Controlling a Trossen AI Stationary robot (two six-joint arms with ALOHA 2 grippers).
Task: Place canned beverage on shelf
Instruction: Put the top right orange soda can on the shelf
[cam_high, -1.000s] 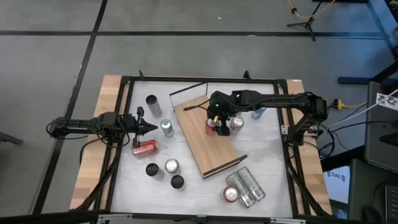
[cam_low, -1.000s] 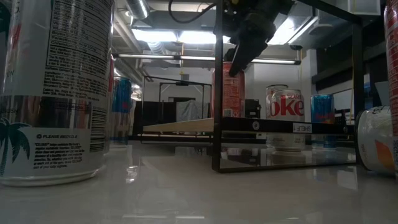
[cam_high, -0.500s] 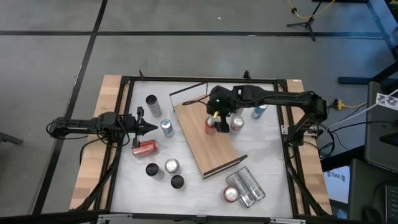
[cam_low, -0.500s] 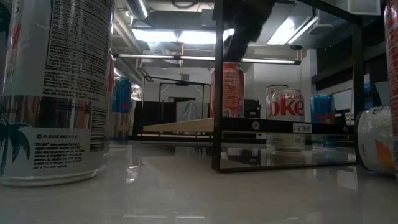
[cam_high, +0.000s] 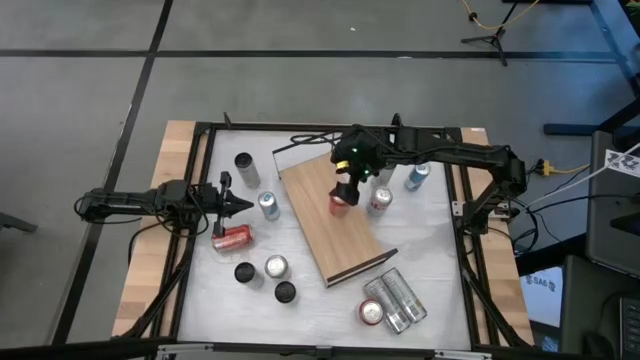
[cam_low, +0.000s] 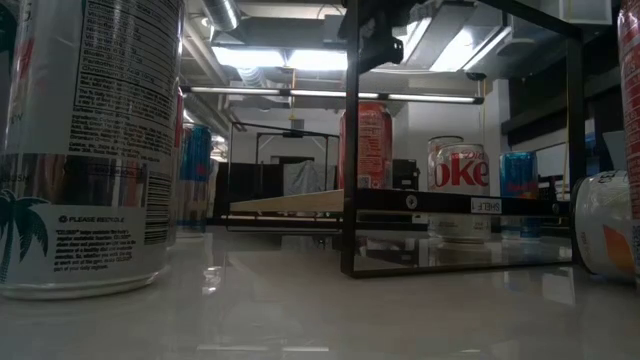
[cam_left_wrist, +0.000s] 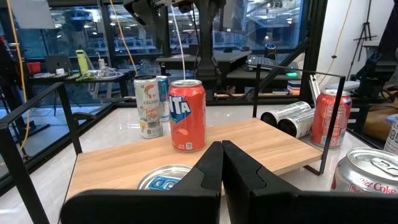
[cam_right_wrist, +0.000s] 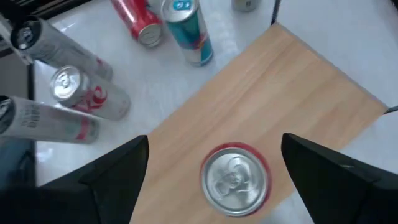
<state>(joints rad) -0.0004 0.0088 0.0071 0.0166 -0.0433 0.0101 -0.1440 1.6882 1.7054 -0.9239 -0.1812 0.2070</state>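
A red canned beverage (cam_high: 340, 205) stands upright on its base on the light-brown wooden shelf (cam_high: 330, 240), near the board's right edge. It also shows in the low view (cam_low: 365, 145) and the left wrist view (cam_left_wrist: 188, 115). My right gripper (cam_right_wrist: 214, 140) hangs open above the can (cam_right_wrist: 235, 177), with its fingers spread to either side and well clear of it. In the high view this gripper (cam_high: 348, 178) sits just beyond the can. My left gripper (cam_high: 238, 207) waits shut, pointing level, at the table's left.
A Diet Coke can (cam_high: 378, 200) and a blue can (cam_high: 416, 178) stand right of the shelf. Several cans stand left of it, with a red one (cam_high: 232, 238) lying down. Silver cans (cam_high: 395, 300) lie near the front right. A black frame (cam_high: 300, 128) rims the table.
My right gripper has risen straight up from the red can's top, rolling about its own axis, and now hangs clear above it. The can stays upright on the shelf where it was.
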